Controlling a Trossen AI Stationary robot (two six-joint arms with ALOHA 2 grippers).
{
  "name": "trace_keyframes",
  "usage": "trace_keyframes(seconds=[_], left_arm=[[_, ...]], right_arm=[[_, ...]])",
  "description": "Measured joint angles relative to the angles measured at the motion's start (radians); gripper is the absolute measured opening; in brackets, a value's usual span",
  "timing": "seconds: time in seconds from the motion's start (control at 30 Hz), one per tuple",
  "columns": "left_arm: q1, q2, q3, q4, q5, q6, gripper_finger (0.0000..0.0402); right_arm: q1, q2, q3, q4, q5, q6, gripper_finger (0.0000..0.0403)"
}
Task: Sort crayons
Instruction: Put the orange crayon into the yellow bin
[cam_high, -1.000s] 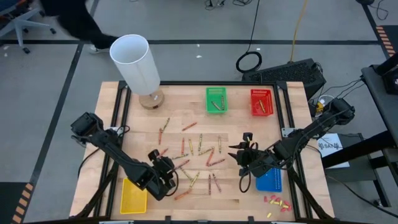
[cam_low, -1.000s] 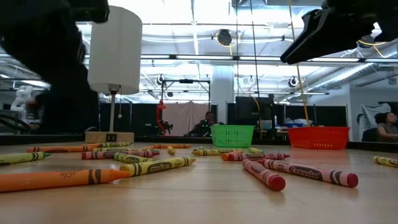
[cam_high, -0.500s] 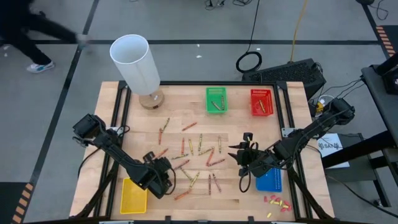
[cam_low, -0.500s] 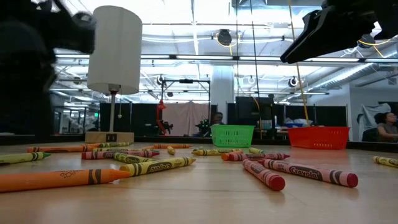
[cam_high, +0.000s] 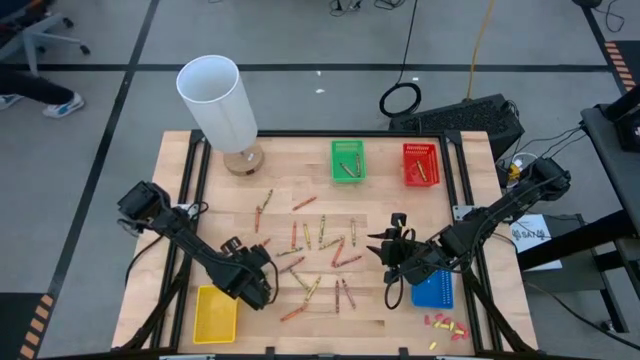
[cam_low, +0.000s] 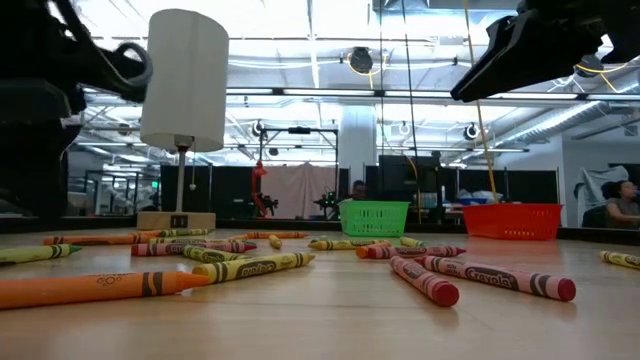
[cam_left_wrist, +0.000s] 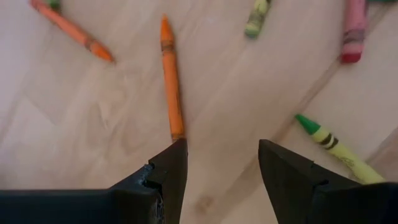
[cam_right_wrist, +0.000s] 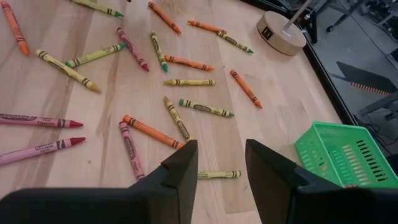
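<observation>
- Left fingers (cam_left_wrist: 217, 163) spread apart, empty, above orange crayon (cam_left_wrist: 171, 81) on counter (cam_left_wrist: 81, 143).
- Right fingers (cam_right_wrist: 221, 163) parted, empty, over scattered crayons (cam_right_wrist: 149, 93) near green basket (cam_right_wrist: 345, 152).

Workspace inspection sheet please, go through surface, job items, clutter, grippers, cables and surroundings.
Surface: pale wooden table, dark frame.
Job's things: loose wax crayons mid-table; green basket and red basket hold some; yellow basket and blue basket near the front edge.
Clutter: white-shaded lamp; small red and yellow bits.
Grippers: left gripper open, low over an orange crayon; right gripper open, above the table.
Cables: black coil on the floor.
Surroundings: person's legs at the floor's edge.
</observation>
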Motion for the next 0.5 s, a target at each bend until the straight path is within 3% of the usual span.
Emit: trace_keyframes(seconds=[0.5], left_arm=[[0.168, -0.012, -0.012, -0.007, 0.036, 0.164, 0.0189]], right_arm=[[0.000, 0.000, 0.000, 0.000, 0.002, -0.001, 0.0118]])
